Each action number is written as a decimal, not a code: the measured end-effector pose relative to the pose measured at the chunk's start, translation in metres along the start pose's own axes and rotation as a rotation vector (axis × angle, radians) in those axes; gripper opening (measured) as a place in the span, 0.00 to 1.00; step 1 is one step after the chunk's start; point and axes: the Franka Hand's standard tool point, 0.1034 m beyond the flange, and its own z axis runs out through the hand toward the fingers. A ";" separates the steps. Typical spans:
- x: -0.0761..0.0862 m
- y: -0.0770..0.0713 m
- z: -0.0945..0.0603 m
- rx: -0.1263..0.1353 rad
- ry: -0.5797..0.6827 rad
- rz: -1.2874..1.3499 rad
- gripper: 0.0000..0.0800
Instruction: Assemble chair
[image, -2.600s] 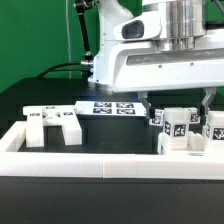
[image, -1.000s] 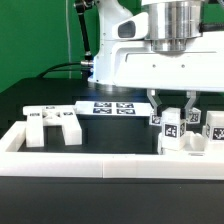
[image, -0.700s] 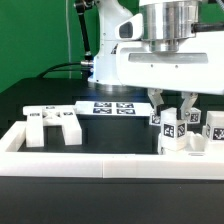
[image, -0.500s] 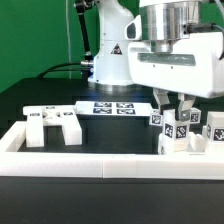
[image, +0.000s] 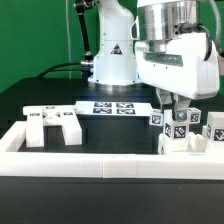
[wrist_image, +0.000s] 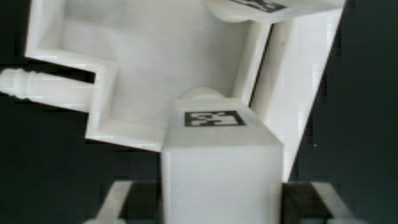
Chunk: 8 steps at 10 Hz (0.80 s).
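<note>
In the exterior view my gripper (image: 176, 106) hangs over a cluster of white tagged chair parts at the right. Its fingers reach down on either side of an upright tagged leg post (image: 172, 131). The wrist view shows that post (wrist_image: 222, 150) running up between the two fingers (wrist_image: 135, 200). The jaws are closed around the post, pressing on it. The post meets a larger white chair piece (wrist_image: 169, 60) that has a round peg on its side. More tagged chair blocks (image: 212, 128) stand just beside the post.
Another white chair piece (image: 52, 124) lies at the exterior view's left. The marker board (image: 112, 108) lies flat behind it. A low white border rail (image: 90, 163) runs along the front and up the left side. The robot's base stands at the back.
The hand has stayed in place over the cluster and turned about its axis. The fingers, earlier wide open, have now closed on the post.
</note>
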 end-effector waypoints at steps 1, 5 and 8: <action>-0.001 0.000 0.000 -0.001 0.001 -0.033 0.69; -0.013 -0.003 0.000 0.000 0.001 -0.407 0.80; -0.012 -0.002 0.002 -0.006 -0.005 -0.677 0.81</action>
